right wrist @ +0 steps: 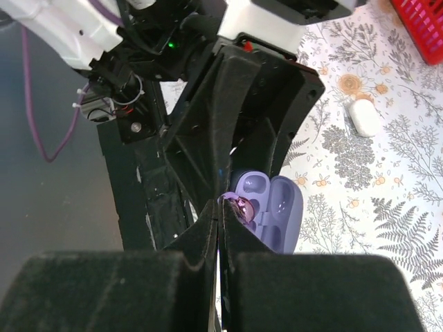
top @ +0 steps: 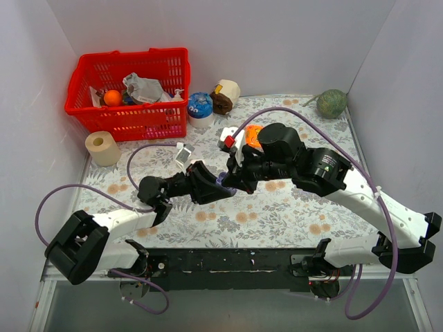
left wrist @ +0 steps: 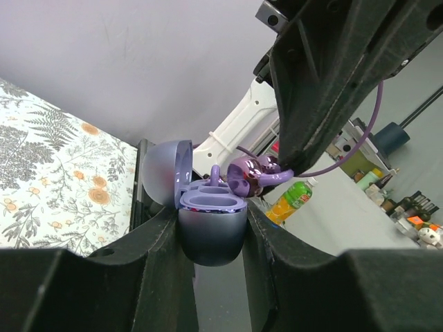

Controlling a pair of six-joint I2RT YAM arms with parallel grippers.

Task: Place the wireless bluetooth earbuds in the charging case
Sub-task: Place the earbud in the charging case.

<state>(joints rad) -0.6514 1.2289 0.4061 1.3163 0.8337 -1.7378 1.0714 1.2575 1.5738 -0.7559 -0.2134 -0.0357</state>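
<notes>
Purple earbud [left wrist: 252, 171] — pinched in right tool [right wrist: 220, 225] | over case [left wrist: 166, 173] rim, right edge | left tool [left wrist: 212, 214] clamps case

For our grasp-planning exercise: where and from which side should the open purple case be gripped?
Pinch the purple case across its rounded lower body, from below, as the left gripper does: the lid stands open and the top wells must stay free for the earbud.
</notes>
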